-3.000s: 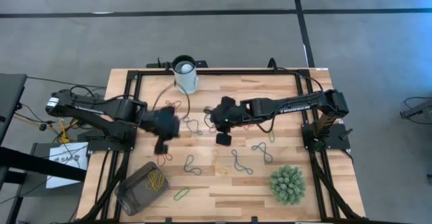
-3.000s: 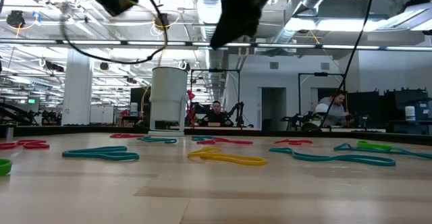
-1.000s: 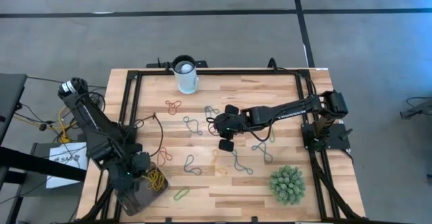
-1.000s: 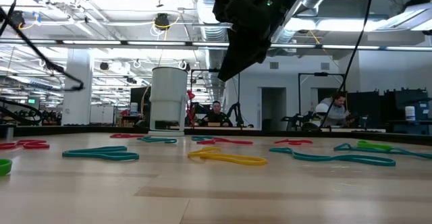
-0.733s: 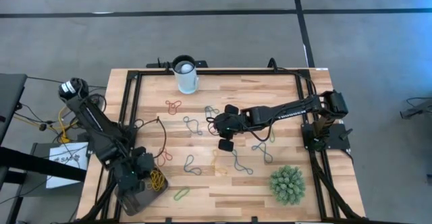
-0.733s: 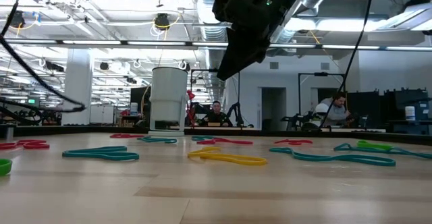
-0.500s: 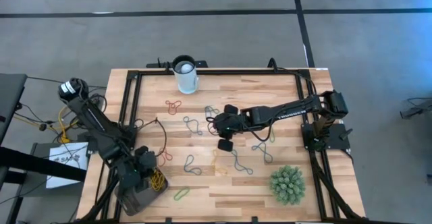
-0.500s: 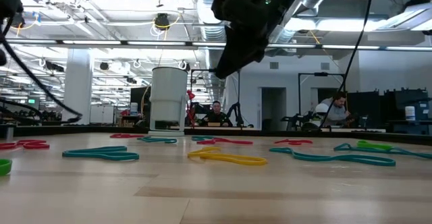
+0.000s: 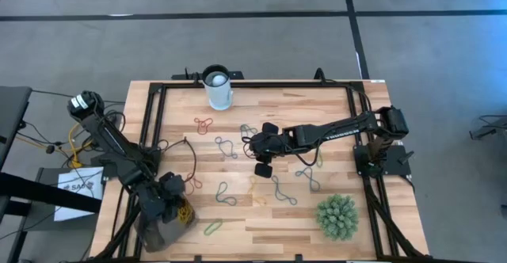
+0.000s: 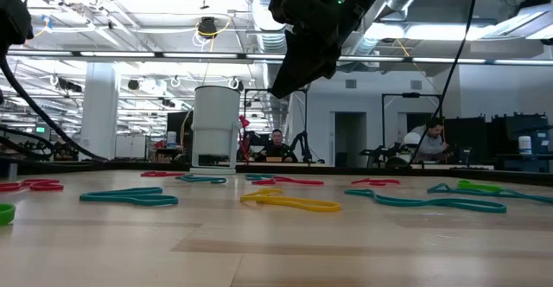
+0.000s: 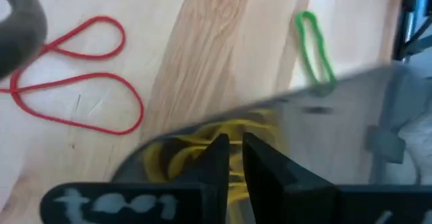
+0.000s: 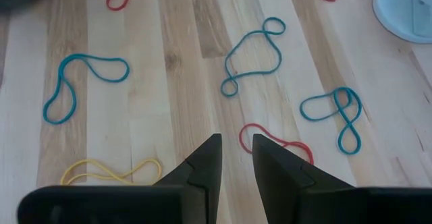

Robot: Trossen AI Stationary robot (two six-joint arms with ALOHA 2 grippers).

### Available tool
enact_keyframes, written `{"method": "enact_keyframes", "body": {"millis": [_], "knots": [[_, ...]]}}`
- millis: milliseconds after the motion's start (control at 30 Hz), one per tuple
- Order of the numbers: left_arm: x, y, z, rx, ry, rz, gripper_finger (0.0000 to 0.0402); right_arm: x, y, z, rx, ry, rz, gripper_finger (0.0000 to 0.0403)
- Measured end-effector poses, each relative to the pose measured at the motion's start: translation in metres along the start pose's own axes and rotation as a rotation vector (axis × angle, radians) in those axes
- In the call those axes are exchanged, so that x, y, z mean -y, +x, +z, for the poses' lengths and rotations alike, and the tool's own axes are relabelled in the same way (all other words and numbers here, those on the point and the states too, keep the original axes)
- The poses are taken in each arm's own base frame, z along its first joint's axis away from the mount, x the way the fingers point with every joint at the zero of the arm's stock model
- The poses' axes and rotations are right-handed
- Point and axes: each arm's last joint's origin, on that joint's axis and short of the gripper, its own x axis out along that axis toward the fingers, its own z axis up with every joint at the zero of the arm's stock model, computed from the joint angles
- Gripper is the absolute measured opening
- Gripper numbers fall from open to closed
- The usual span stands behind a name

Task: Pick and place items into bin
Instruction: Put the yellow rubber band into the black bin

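The left end effector [image 11: 231, 158] hangs directly over the bin [image 9: 156, 230], fingers barely parted, nothing visibly gripped; yellow bands [image 11: 177, 150] lie just below it. The right end effector [image 12: 235, 158] hovers slightly open and empty above a red band [image 12: 273, 140], probably light, floppy, best pinched across one loop.

Clearest text: "TROSSEN" in white on the right arm's forearm link [image 9: 342, 130], well back from the right gripper [image 9: 264, 168] toward its base. White sheet [image 9: 75, 185] beside the table, outboard of the left gripper [image 9: 168, 205], carries dark print, too small to read.
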Motion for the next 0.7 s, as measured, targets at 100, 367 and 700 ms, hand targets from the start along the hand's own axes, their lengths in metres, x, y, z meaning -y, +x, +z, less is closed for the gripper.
{"method": "enact_keyframes", "body": {"millis": [100, 367, 700], "knots": [[-0.003, 0.003, -0.002, -0.028, 0.023, 0.014, 0.0034, 0.0, 0.0, 0.0, 0.0, 0.0, 0.0, 0.0079], [0.023, -0.012, 0.01, 0.018, 0.121, -0.102, 0.0035, 0.0, 0.0, 0.0, 0.0, -0.008, 0.0, 0.0079], [0.051, -0.05, 0.035, 0.202, 0.344, 0.022, 0.0035, -0.001, 0.0, -0.002, -0.017, -0.012, 0.003, 0.0079]]}}
